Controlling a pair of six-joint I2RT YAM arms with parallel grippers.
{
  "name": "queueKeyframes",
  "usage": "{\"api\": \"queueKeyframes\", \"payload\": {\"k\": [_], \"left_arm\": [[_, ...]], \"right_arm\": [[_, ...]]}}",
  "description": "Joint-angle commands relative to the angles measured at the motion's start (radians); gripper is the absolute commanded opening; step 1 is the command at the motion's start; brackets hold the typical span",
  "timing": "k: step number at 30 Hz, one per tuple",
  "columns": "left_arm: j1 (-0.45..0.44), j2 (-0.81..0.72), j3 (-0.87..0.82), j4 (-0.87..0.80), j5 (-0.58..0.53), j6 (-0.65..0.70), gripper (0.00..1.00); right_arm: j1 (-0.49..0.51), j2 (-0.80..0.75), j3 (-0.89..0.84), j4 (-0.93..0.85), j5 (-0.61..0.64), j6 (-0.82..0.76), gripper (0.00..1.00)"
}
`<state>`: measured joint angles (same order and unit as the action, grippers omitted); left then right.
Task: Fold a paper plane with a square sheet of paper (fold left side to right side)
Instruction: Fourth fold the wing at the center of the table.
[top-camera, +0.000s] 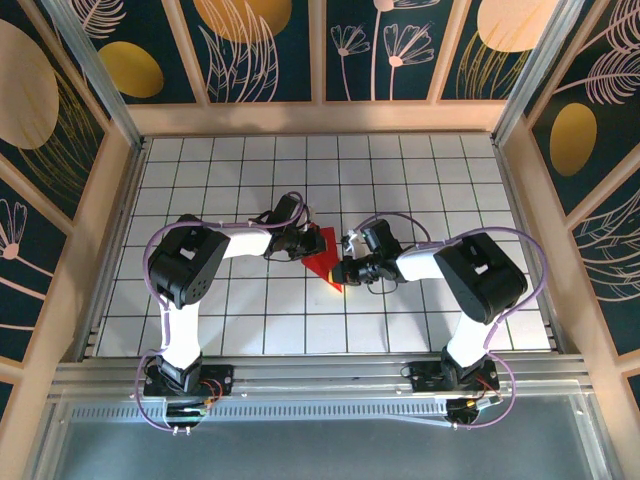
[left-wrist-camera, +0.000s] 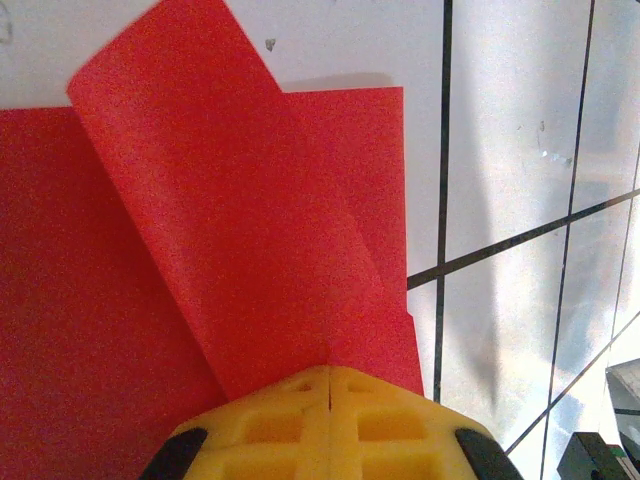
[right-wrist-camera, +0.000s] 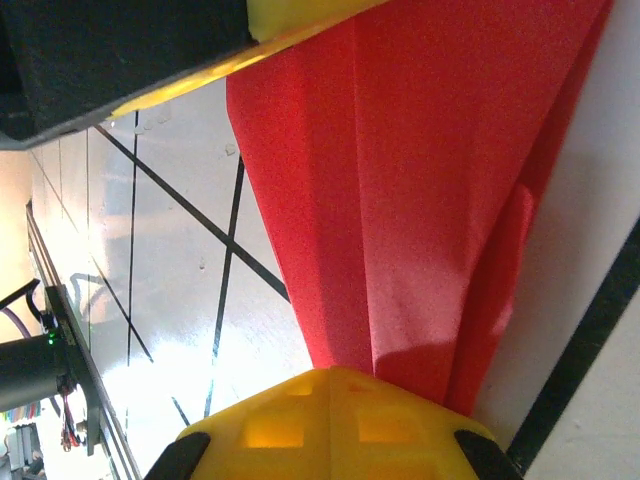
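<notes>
- Desk (top-camera: 230, 300): white tiles with dark grid lines. It is boxed in by pale wooden framing that holds dark blue panels (top-camera: 265, 50) painted with gold ovals and line-drawn flowers.
- Left arm (top-camera: 185, 265): rises from its base at the near edge with the elbow bent. The forearm reaches right toward the desk centre, and the left tool (top-camera: 303, 243) sits at the left edge of the red paper sheet (top-camera: 322, 255).
- Right arm (top-camera: 475, 275): mirrored pose, forearm reaching left. The right tool (top-camera: 347, 270) is at the sheet's near, narrow end.
- The sheet lies at the desk centre between the two tools, a tapered, partly folded shape.
- Left wrist view: the left tool (left-wrist-camera: 329, 372) is clenched, its yellow pads (left-wrist-camera: 270, 425) meeting along a thin seam. The tips rest against a flap of the sheet (left-wrist-camera: 250, 230) that curls up off the flat layer below.
- Right wrist view: the right tool (right-wrist-camera: 330, 375) is clenched the same way, at the narrow end of the sheet (right-wrist-camera: 420, 200), which shows lengthwise creases.
- The contact is hidden under the pads, so I cannot tell whether either tool pinches paper or only presses on it.
- From above, both tools cover part of the sheet's outline.
</notes>
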<state>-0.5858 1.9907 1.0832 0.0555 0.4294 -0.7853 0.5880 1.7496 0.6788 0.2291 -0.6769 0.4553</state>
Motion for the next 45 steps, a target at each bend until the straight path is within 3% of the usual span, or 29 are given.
{"api": "queueKeyframes", "payload": {"k": [1,45], "left_arm": [[0.005,0.047,-0.006,-0.111,-0.08,0.022,0.0],[0.004,0.055,0.005,-0.125,-0.087,0.029,0.0]], "right_arm": [[0.015,-0.034,-0.027,-0.051,0.005,0.011,0.0],[0.03,-0.09,-0.079,-0.158,0.044,-0.019,0.0]]}}
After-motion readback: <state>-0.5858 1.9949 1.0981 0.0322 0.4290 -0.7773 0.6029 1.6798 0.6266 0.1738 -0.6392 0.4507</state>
